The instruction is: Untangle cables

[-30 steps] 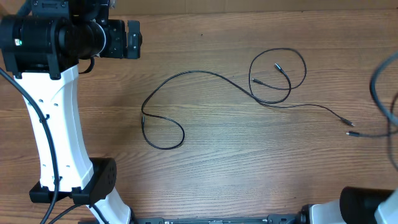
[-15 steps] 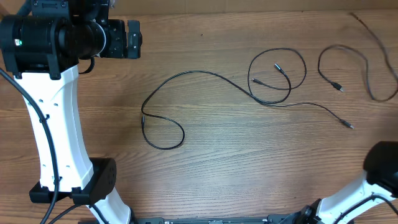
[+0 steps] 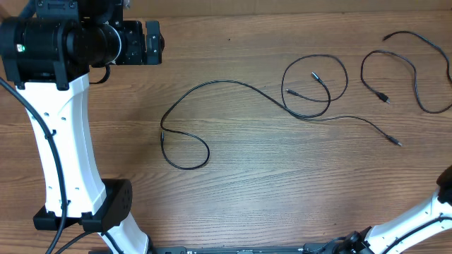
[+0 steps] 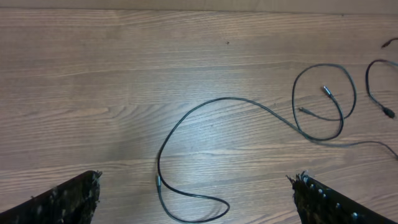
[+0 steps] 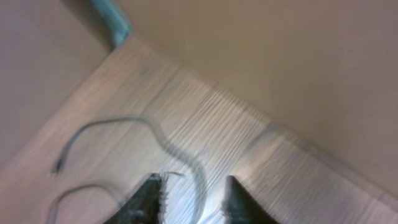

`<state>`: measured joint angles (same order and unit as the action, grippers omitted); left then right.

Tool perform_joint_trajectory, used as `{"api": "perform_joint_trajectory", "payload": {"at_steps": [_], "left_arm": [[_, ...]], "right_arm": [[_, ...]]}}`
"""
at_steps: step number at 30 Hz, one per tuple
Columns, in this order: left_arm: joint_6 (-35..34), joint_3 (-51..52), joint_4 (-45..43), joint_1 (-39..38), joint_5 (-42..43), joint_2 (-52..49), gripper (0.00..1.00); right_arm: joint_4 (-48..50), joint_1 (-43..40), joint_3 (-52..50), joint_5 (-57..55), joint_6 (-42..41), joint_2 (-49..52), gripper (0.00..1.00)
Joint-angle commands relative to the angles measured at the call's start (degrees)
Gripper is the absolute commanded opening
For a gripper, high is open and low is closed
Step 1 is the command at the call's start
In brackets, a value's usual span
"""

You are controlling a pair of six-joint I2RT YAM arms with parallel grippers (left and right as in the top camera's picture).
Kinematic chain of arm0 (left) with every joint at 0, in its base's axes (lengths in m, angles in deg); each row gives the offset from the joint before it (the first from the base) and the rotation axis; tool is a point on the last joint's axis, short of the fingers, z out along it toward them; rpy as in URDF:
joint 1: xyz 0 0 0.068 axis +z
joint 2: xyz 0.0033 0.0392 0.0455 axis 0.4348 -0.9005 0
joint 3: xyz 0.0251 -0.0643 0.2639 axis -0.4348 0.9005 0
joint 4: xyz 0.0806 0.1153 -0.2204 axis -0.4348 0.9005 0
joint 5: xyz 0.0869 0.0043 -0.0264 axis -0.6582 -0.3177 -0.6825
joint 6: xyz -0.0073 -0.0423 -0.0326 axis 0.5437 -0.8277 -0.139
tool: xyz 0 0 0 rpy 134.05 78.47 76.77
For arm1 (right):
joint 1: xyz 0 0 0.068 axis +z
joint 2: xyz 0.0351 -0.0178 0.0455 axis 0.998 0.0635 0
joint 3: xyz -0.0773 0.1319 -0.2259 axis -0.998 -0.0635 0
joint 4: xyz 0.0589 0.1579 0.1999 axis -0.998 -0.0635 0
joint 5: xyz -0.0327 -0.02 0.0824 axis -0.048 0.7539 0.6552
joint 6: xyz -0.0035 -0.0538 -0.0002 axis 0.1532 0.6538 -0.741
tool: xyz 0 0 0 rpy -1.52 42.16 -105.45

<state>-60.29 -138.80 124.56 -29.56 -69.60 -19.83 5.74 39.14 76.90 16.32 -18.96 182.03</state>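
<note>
The left gripper [image 3: 157, 42], spread wide, hovers at 10 o'clock; the right gripper [image 5: 193, 196] stands parted, pinching nothing. The short cable [image 3: 413, 70] lies apart at 2 o'clock on the bench [image 3: 233, 204]. To open the long cable [image 3: 233, 83] at its ring [image 3: 316, 56], at 1 o'clock, best pinch a plug end [image 3: 314, 74] and draw it out slowly.

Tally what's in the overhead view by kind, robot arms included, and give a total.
Black cables: 3
Robot arms: 2
Total: 5
</note>
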Motion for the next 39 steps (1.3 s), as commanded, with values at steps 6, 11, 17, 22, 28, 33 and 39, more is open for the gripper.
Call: {"api": "perform_joint_trajectory", "payload": {"at_steps": [6, 11, 17, 22, 28, 33, 39], "left_arm": [[-1.3, 0.3, -0.2, -1.7, 0.4, 0.1, 1.0], [-1.3, 0.3, -0.1, -4.2, -4.1, 0.1, 1.0], [-1.3, 0.3, -0.1, -5.7, -5.9, 0.1, 1.0], [-1.4, 0.3, -0.2, -5.7, -5.9, 0.1, 1.0], [-1.3, 0.3, -0.2, -5.7, -5.9, 0.1, 1.0], [-1.4, 0.3, -0.1, -5.7, -6.4, 0.1, 1.0], [-1.4, 0.3, -0.1, -5.7, -6.7, 0.1, 1.0]], "right_arm": [[-9.4, 6.7, 0.4, 7.0, 0.0, 2.1, 0.77], [-17.2, 11.5, -0.1, 0.4, -3.7, 2.2, 1.0], [-16.6, 12.3, -10.1, -1.6, -9.0, 2.2, 1.0], [-4.6, 12.3, -29.9, -1.6, -10.6, 2.2, 1.0], [6.4, 12.3, -40.6, -6.4, -12.5, 2.3, 1.0], [8.3, 12.3, -40.7, -11.5, -12.2, 2.3, 1.0], [12.1, 12.3, -40.7, -13.2, -11.6, 4.5, 0.93]]}}
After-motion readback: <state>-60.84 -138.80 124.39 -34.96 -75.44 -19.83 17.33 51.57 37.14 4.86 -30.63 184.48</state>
